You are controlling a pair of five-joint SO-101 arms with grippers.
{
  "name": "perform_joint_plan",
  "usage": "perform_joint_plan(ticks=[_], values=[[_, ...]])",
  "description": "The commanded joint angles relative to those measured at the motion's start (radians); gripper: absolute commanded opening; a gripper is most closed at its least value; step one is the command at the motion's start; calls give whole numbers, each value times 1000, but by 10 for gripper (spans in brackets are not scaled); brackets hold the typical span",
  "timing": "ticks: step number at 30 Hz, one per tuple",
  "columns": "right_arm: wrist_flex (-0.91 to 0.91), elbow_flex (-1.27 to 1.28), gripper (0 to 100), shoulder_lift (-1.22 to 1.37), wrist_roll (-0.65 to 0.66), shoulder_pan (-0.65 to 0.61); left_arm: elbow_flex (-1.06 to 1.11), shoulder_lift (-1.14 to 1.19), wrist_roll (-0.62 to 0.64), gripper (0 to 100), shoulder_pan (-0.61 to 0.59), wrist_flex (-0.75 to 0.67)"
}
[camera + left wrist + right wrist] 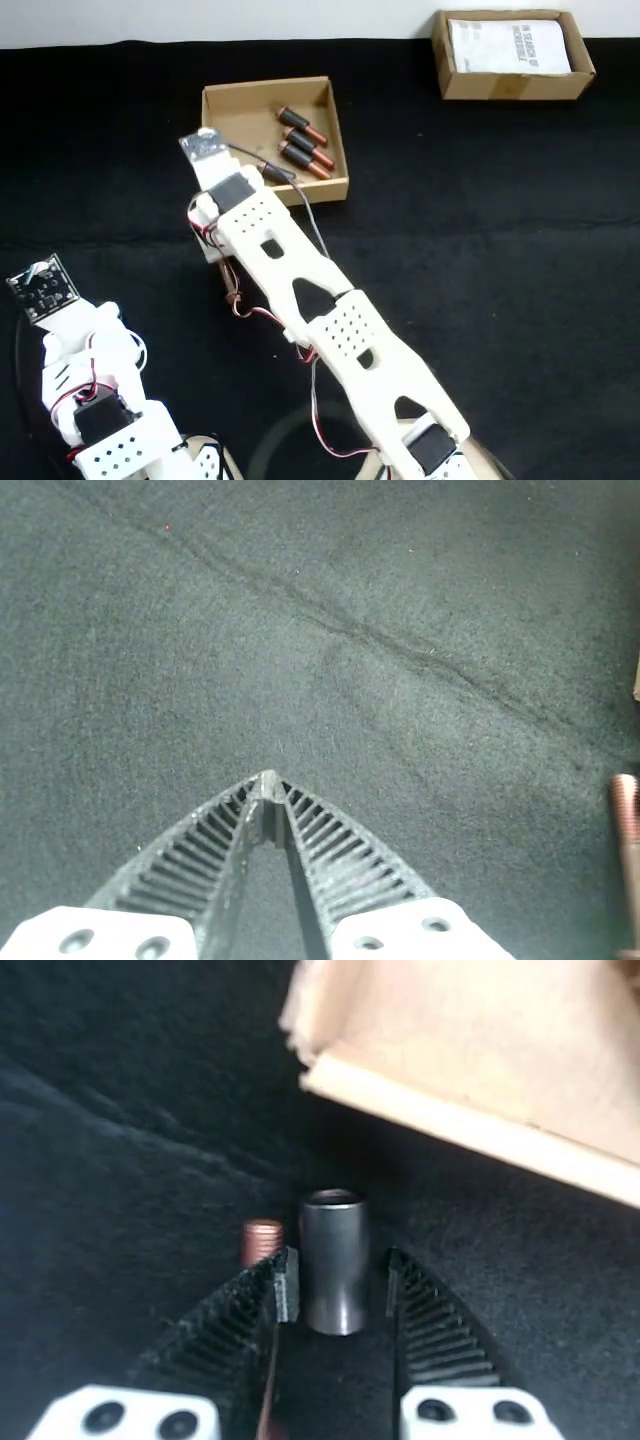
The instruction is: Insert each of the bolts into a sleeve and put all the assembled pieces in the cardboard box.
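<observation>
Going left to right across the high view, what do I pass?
left arm → cardboard box, with the assembled pieces in its right half → second box with a printed sheet, far right. The right arm is left out because it overlaps the cardboard box.

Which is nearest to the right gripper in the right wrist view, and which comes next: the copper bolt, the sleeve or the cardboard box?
Nearest first from the right gripper:
1. Sleeve, between the open jaws.
2. Copper bolt, just outside one jaw and partly hidden behind it.
3. Cardboard box, beyond both, past the fingertips.
</observation>
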Motion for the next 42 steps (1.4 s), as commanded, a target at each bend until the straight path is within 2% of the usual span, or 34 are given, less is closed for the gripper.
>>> perform_joint_plan(ticks=[1, 6, 9, 15, 19, 24, 27, 31, 35, 42], values=[[-10, -24, 130, 8, 0, 15, 18, -7, -2, 13, -7, -18], [-8, -24, 112, 38, -6, 15, 18, -7, -2, 13, -7, -18], [-8, -24, 8, 56, -8, 16, 18, -7, -2, 13, -7, -18], [2, -28, 7, 42, -8, 59, 18, -7, -2, 13, -7, -18], [68, -143, 7, -38, -3, 114, 18, -5, 0, 13, -7, -17], [205, -412, 7, -174, -2, 186, 18, -2, 0, 14, -7, -11], [203, -498, 7, -300, -2, 262, 18, -1, 0, 14, -7, -9], [203, -420, 7, -530, -3, 369, 18, -1, -5, 13, -7, 89], [205, -262, 7, -736, -6, 524, 18, -1, -8, 13, 36, 129], [203, 236, 7, -1152, -8, 728, 18, -1, -40, 13, 125, 155]])
